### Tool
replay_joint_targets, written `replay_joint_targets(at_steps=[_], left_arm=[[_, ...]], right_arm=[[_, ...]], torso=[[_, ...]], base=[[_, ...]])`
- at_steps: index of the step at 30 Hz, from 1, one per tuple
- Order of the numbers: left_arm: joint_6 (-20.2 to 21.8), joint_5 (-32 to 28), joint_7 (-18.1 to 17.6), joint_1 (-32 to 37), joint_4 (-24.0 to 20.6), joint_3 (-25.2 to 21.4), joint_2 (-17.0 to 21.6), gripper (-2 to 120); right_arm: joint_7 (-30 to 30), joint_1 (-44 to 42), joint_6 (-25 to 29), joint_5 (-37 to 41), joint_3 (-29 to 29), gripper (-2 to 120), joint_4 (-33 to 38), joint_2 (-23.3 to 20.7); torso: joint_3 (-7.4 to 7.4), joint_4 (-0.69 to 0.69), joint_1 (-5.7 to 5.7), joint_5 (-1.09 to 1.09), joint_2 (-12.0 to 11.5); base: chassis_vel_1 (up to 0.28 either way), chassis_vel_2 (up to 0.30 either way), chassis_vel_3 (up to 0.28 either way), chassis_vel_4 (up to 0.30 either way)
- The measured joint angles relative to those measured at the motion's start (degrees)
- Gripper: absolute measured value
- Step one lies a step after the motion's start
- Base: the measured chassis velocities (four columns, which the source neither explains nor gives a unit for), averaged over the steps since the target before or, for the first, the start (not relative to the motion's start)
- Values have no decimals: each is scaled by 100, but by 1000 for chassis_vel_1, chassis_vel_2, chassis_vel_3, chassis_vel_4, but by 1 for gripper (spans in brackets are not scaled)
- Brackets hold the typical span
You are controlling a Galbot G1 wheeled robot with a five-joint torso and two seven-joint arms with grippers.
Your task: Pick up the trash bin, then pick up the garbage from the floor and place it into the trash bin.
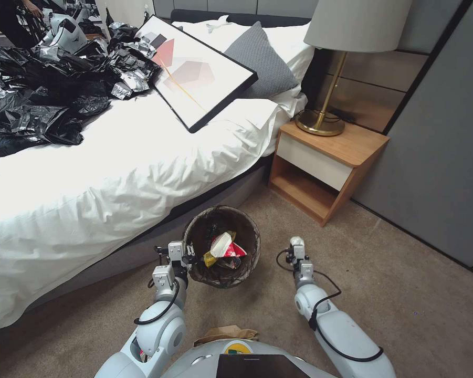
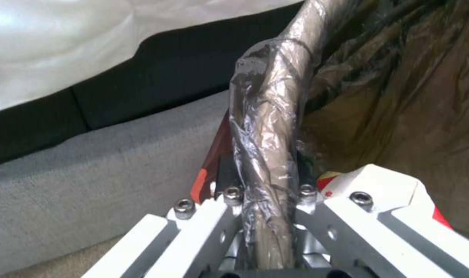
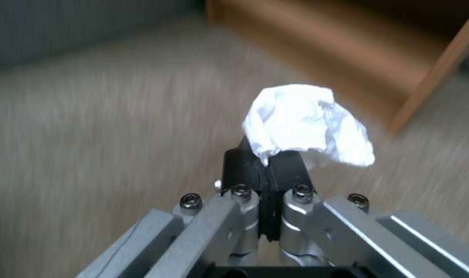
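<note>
The trash bin (image 1: pixel 194 233), a round bucket with a dark brown liner, hangs just off the carpet beside the bed. My left gripper (image 1: pixel 186 255) is shut on its bag-wrapped rim (image 2: pixel 270 127) at the near left side. Inside lie yellow, red and white wrappers (image 1: pixel 223 248). My right gripper (image 1: pixel 297 242) is to the right of the bin, above the carpet, shut on a crumpled white paper scrap (image 3: pixel 309 123). A brown paper bag (image 1: pixel 226 333) lies on the floor close to my base.
A white-sheeted bed (image 1: pixel 115 173) runs along the left, with black plastic sheets (image 1: pixel 42 89) and a framed picture (image 1: pixel 194 73) on it. A wooden nightstand (image 1: pixel 325 163) with a brass lamp (image 1: pixel 325 105) stands to the right. A grey wall (image 1: pixel 441 157) bounds the far right.
</note>
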Motion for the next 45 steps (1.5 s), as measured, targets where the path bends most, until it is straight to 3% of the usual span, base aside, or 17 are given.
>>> replay_joint_targets(at_steps=[11, 14, 22, 31, 42, 45], left_arm=[[32, -6, 27, 75, 1, 116, 15, 2], [40, -3, 31, 89, 9, 139, 20, 2], [57, 10, 34, 95, 29, 185, 48, 2], [70, 14, 37, 89, 33, 205, 66, 2], [71, 18, 38, 86, 38, 206, 67, 2], [73, 26, 40, 80, 45, 206, 62, 2]], right_arm=[[201, -61, 312, -291, 310, 0, 1585, -537], [248, -88, 320, -155, 373, 0, 2571, -737], [46, -183, 340, 261, 342, 0, 3880, -1058], [-332, -347, 366, 475, 233, 0, 4699, -1318], [-510, -429, 377, 572, 159, 0, 4996, -1447], [-805, -518, 397, 725, -68, 0, 5389, -1760]], torso=[[0, 0, 0, 0, 0], [0, 1, 0, 0, 0], [0, 0, 0, 0, 0], [0, 0, 0, 0, 0], [0, 0, 0, 0, 0], [0, 0, 0, -1, 0]], base=[[0, 0, 0, 0], [0, 0, 0, 0], [0, 0, 0, 0], [0, 0, 0, 0], [0, 0, 0, 0], [0, 0, 0, 0]])
